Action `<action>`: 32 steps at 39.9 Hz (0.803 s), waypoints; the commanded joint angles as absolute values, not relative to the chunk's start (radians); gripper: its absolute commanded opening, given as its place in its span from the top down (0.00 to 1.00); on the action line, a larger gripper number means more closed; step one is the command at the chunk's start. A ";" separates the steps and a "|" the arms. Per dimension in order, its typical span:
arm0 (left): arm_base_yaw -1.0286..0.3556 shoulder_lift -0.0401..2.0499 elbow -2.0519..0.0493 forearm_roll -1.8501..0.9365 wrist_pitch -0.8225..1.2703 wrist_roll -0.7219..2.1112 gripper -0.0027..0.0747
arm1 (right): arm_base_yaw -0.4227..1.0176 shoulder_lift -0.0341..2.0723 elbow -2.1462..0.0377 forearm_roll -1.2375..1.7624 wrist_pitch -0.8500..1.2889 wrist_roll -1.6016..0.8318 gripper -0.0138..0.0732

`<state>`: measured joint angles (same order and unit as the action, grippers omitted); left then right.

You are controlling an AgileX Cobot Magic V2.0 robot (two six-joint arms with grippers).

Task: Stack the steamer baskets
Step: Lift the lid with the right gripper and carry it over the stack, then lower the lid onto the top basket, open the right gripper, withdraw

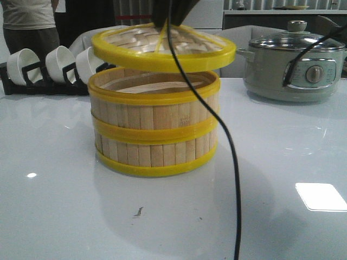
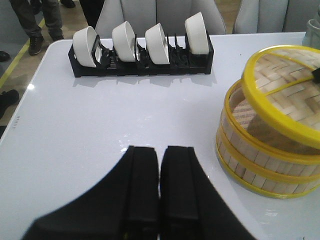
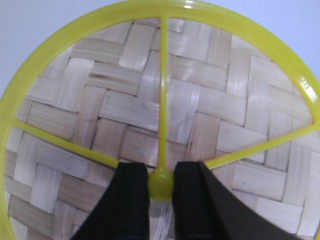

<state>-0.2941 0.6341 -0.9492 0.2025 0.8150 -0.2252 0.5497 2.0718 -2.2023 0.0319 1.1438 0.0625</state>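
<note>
Right tool (image 3: 161, 182) holds lid (image 3: 165, 115) above stacked steamer baskets (image 1: 154, 130).

Even overhead light; bright window glare on the glossy table (image 1: 54, 216) at front right. Soft shadows. Front view slightly soft, wrist views sharp.

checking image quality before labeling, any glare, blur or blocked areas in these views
Front view: a bright window reflection glares off the glossy table, and a dark cable cuts across the steamer baskets. Left wrist view: sharp, only a small glint. Right wrist view: the lid fills the frame, the right gripper slightly soft.
</note>
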 commanded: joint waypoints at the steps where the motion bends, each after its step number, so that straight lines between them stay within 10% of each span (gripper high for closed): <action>1: -0.299 0.635 -0.976 0.213 0.733 -0.234 0.85 | 0.564 2.033 -2.254 0.022 1.092 0.051 0.79; 32: -0.299 0.635 -0.976 0.213 0.733 -0.234 0.85 | 0.571 2.086 -2.259 -0.012 1.040 0.051 0.79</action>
